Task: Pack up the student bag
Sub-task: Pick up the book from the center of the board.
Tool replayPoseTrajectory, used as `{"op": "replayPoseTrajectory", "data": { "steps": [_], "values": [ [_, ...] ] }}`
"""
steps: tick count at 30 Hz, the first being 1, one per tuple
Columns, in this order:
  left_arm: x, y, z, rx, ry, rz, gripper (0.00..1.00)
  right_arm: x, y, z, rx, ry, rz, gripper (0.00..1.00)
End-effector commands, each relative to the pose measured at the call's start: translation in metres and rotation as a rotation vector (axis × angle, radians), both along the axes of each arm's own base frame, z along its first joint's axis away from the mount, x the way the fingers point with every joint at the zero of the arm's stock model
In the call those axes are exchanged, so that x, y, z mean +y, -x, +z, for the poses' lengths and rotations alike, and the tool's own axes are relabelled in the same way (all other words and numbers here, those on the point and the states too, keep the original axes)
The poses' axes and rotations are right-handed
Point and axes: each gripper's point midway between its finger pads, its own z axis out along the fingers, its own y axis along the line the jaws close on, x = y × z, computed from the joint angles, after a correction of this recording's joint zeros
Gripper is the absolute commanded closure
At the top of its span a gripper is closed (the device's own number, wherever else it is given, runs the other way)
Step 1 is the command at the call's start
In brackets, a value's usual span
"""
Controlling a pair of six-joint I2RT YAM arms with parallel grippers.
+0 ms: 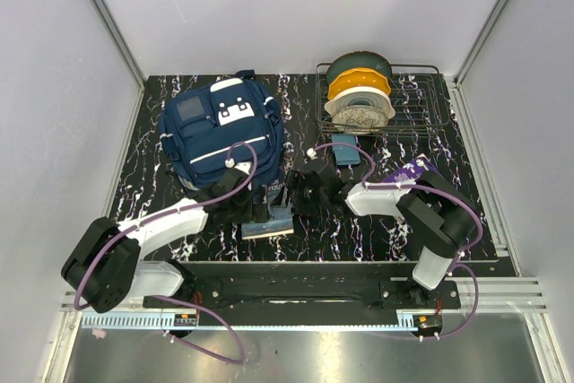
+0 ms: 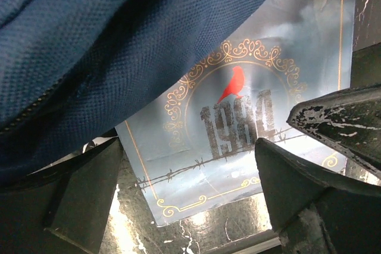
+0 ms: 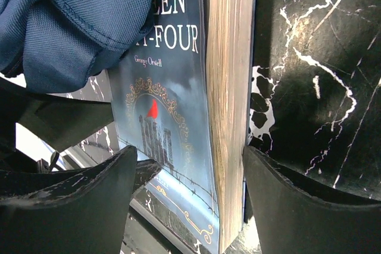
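Top external, left pincer (image 1: 258, 207) and right pincer (image 1: 294, 188) both released, flanking blue-grey paperback book (image 1: 273, 221) at navy fabric backpack's (image 1: 220, 127) 5 o'clock.

From where I stand, the navy student bag (image 2: 107, 46) overlaps a blue-grey book (image 2: 262, 81) with a red bird, lying on the marbled bench (image 2: 208, 233); the left claw (image 2: 190, 203) gapes wide.

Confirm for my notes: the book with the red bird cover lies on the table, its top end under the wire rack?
No: the book has its top end under the backpack, not the wire rack; the left wrist view shows it.
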Motion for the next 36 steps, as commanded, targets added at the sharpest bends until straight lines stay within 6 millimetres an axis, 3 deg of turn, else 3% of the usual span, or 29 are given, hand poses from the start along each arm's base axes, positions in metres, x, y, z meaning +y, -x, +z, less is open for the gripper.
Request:
{"op": "replayPoseTrajectory", "data": {
  "steps": [1,5,6,8,12,14,16,19,21,24,29,32,36],
  "values": [
    [-0.033,-0.006,0.011,-0.044,0.130,-0.102,0.06,0.001,0.000,-0.012,0.025,0.015,0.003,0.23],
    [-0.045,-0.004,0.015,-0.054,0.171,-0.156,0.08,0.001,0.002,-0.014,0.034,0.010,0.007,0.32],
    [-0.048,-0.003,0.016,-0.059,0.177,-0.166,0.09,0.002,0.005,-0.015,0.039,0.006,0.016,0.40],
    [-0.054,-0.004,0.020,-0.068,0.188,-0.186,0.09,0.002,0.005,-0.014,0.039,-0.004,0.018,0.44],
    [-0.061,-0.002,0.021,-0.065,0.188,-0.207,0.11,0.002,0.006,-0.008,0.027,-0.021,0.015,0.64],
    [-0.062,-0.003,0.022,-0.065,0.187,-0.208,0.12,-0.002,0.004,-0.003,0.007,-0.018,0.000,0.88],
    [-0.063,-0.002,0.024,-0.065,0.192,-0.210,0.13,-0.009,0.003,0.004,-0.012,0.007,-0.019,1.00],
    [-0.065,-0.002,0.038,-0.087,0.207,-0.210,0.11,-0.030,-0.001,0.012,-0.054,0.087,-0.071,1.00],
    [-0.067,-0.005,0.059,-0.132,0.233,-0.205,0.09,-0.045,-0.002,0.014,-0.076,0.126,-0.102,1.00],
    [-0.066,-0.009,0.091,-0.199,0.260,-0.197,0.01,-0.070,0.010,0.019,-0.082,0.158,-0.130,1.00],
    [-0.068,-0.014,0.145,-0.310,0.311,-0.216,0.01,-0.107,0.030,0.038,-0.102,0.161,-0.205,1.00],
    [-0.071,-0.016,0.168,-0.360,0.338,-0.231,0.01,-0.124,0.031,0.070,-0.182,0.110,-0.264,1.00],
    [-0.073,-0.026,0.187,-0.421,0.341,-0.232,0.01,-0.142,0.027,0.133,-0.322,-0.015,-0.365,1.00]
  ]
}}
